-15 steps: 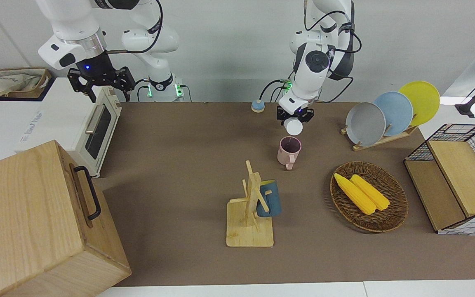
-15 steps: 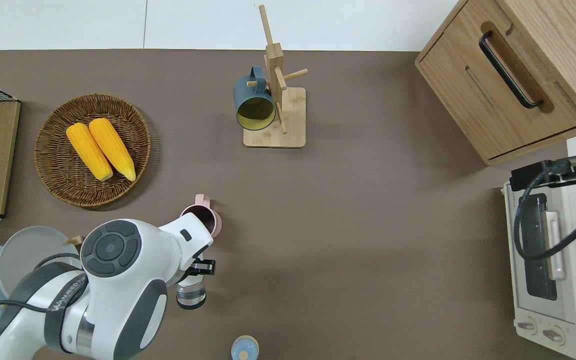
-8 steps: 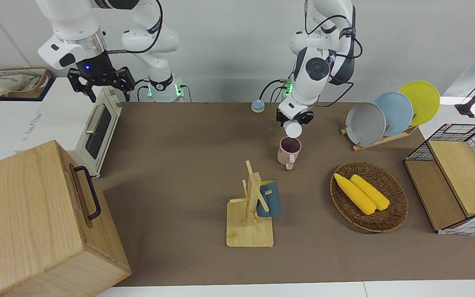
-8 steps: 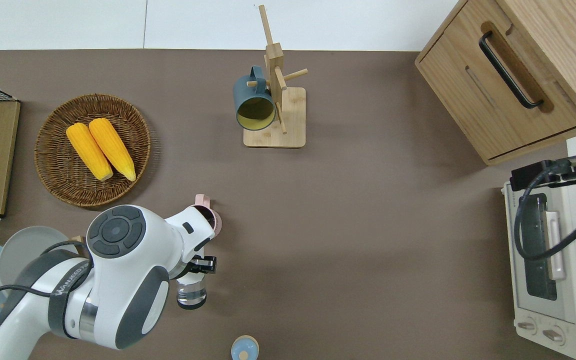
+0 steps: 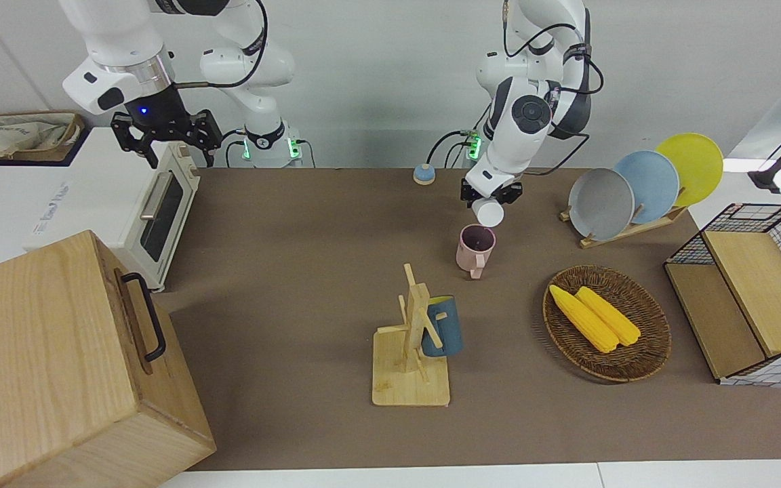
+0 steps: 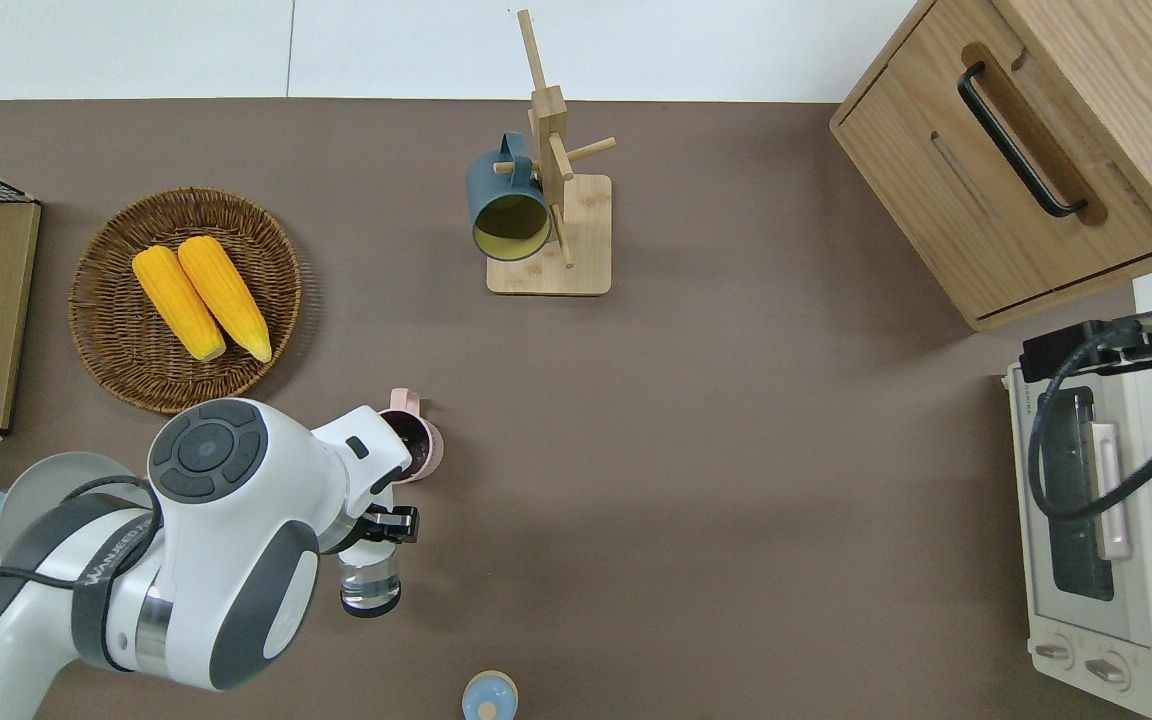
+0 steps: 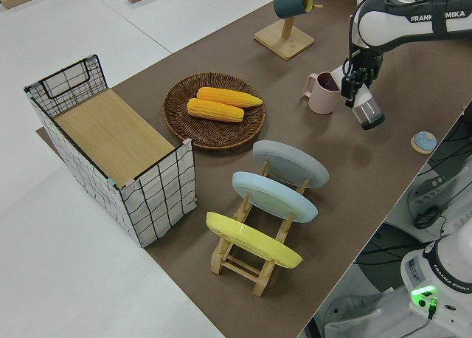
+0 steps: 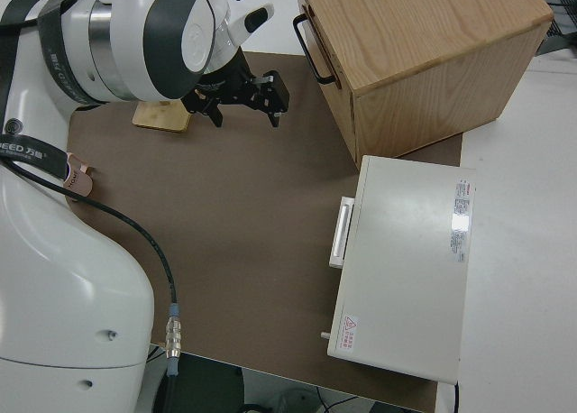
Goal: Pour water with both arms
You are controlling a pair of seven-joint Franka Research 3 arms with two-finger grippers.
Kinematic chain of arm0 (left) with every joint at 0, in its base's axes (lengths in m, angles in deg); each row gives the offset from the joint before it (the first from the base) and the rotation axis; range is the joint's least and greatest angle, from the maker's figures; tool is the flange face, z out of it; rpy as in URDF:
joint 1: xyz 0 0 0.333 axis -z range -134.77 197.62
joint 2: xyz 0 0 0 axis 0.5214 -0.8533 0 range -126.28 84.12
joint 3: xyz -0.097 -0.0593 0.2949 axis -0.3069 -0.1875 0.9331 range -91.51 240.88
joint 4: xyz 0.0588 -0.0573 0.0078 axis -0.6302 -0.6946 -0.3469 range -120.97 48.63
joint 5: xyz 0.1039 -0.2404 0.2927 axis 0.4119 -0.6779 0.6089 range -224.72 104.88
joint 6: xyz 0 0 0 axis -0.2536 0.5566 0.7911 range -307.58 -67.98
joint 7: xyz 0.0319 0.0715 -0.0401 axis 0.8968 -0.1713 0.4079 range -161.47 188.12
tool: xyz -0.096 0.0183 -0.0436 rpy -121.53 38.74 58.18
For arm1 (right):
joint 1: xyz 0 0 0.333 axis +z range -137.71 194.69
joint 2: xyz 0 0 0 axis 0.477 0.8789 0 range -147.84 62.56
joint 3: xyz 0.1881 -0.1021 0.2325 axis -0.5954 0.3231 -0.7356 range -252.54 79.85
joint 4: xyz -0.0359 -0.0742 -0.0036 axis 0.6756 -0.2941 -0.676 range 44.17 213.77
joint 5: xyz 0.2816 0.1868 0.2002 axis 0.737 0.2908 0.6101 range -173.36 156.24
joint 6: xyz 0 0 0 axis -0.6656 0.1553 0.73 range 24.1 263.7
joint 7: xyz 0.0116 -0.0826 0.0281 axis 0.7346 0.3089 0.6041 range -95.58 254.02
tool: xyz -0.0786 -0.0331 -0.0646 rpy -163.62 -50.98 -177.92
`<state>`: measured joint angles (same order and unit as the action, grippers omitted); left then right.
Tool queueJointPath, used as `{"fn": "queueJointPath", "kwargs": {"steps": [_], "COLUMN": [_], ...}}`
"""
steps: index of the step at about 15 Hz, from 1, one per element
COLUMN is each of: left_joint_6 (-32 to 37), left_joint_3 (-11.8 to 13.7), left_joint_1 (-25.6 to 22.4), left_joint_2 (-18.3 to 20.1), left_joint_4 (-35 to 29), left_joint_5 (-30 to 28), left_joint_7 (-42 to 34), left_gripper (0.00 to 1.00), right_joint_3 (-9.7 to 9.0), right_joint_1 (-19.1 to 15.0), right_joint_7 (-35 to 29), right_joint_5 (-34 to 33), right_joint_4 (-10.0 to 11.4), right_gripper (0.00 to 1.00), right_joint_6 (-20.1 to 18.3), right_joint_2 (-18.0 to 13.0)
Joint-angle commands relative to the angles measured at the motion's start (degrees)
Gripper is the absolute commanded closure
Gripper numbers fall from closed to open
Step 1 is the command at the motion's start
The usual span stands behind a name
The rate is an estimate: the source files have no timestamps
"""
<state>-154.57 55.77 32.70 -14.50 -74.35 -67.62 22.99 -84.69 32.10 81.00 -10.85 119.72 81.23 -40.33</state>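
My left gripper is clamped on a small clear bottle, holding it tipped over on its side in the air just on the robot-ward side of the pink mug, its open mouth pointing toward the mug. The mug stands upright on the brown table, handle pointing away from me, with the corn basket near it. The bottle's cap lies on the table close to my bases. My right gripper is parked, fingers spread apart.

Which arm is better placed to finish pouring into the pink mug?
Left. The left gripper holds the tilted water bottle right beside the pink mug. The right arm is parked.
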Motion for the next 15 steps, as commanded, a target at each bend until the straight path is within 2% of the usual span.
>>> {"fn": "queueJointPath", "kwargs": {"steps": [1,10,13,15], "left_joint_6": [3.32,4.12,2.02,-2.01], "left_joint_3": [-0.16,-0.16,-0.07,-0.16], "left_joint_1": [-0.84,-0.66,-0.66,-0.49], "left_joint_2": [-0.51,0.62,2.12,3.78], "left_joint_4": [3.19,3.20,2.06,0.05], "left_joint_5": [1.28,1.81,1.72,1.46], "left_joint_7": [0.70,1.67,1.67,1.67], "left_gripper": [1.00,1.00,1.00,1.00], "right_joint_3": [0.10,0.10,0.10,0.10], "right_joint_1": [-0.09,-0.01,-0.09,-0.01], "right_joint_7": [1.13,1.13,1.13,1.13], "right_joint_5": [0.01,0.01,0.01,0.01], "right_joint_4": [0.02,0.02,0.02,0.02], "right_gripper": [0.011,0.011,0.011,0.011], "right_joint_6": [-0.06,-0.06,-0.06,-0.06], "right_joint_2": [-0.38,-0.38,-0.38,-0.38]}}
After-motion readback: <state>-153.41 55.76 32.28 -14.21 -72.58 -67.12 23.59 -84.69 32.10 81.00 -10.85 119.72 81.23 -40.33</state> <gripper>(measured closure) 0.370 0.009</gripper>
